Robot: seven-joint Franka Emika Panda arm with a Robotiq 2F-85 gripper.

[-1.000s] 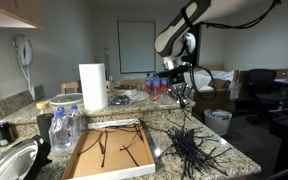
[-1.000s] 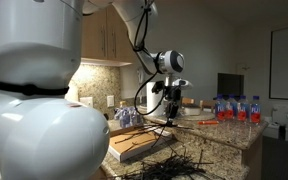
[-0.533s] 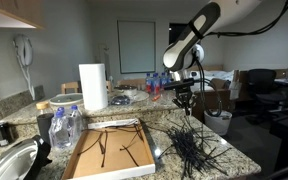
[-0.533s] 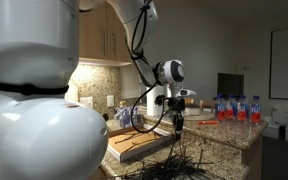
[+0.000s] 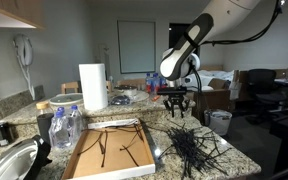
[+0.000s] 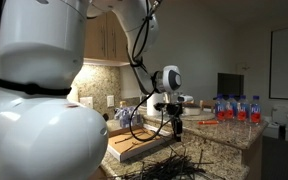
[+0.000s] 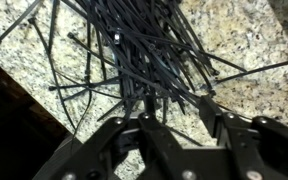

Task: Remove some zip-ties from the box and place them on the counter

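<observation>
Black metal fingers (image 7: 124, 142) of my gripper (image 7: 178, 138) stand partly spread in the wrist view, with a clear gap between them. They pinch nothing. The ends of a few strips run down into that gap, and I cannot tell whether any of them touches a finger. In both exterior views the gripper (image 5: 177, 108) (image 6: 176, 126) points straight down and hangs just above the heap, not pressed into it.

The thin black plastic zip-ties (image 7: 144, 50) lie in a loose, crossed bundle on the speckled beige-grey granite counter (image 7: 254, 40), some strips splaying out sideways from the main mass. In an exterior view the heap (image 5: 191, 146) spreads like a tangle of sticks beside the wide, shallow cardboard box with white rim edges (image 5: 109, 173). The heap sits outside the box and close to its nearer corner. Inside the box a few zip-ties (image 5: 104, 148) lie flat on the brown floor, bent and scattered. From the opposite side the heap (image 6: 174, 165) shows dark along the counter's near edge, with the box (image 6: 134, 146) behind it.
</observation>
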